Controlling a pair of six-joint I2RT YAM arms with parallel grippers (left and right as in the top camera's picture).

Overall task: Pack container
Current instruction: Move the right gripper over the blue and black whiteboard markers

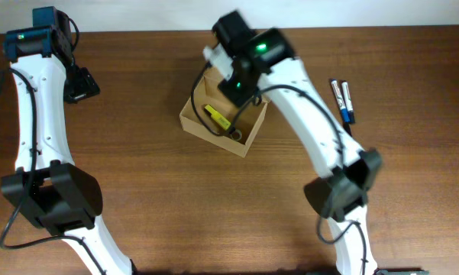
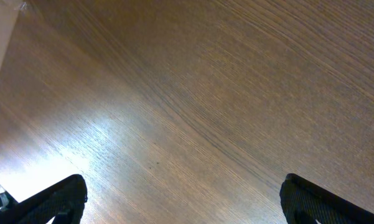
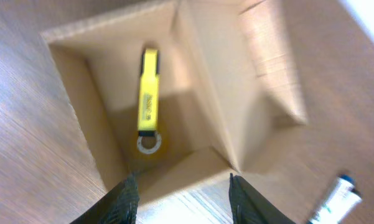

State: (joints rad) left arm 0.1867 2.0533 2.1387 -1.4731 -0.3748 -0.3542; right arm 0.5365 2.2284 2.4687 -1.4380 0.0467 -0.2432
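The container (image 1: pixel 212 135) is a tan cardboard box in the middle of the table, open at the top. A yellow stick with a metal ring (image 1: pixel 217 116) lies loose on its floor. In the right wrist view I look down into the container (image 3: pixel 87 118) at the yellow stick (image 3: pixel 149 93). My right gripper (image 3: pixel 183 186) hangs above the box, open, with nothing between its fingers. From overhead, that right gripper (image 1: pixel 235 92) is over the box's far side. My left gripper (image 1: pixel 82 82) stays far left and wide open over bare wood (image 2: pixel 183 199).
Two dark pens with blue and white ends (image 1: pixel 342 101) lie side by side on the wood right of the box. One pen's tip (image 3: pixel 336 196) shows at the right wrist view's lower right. The box's flap (image 3: pixel 267 68) stands open on the far side.
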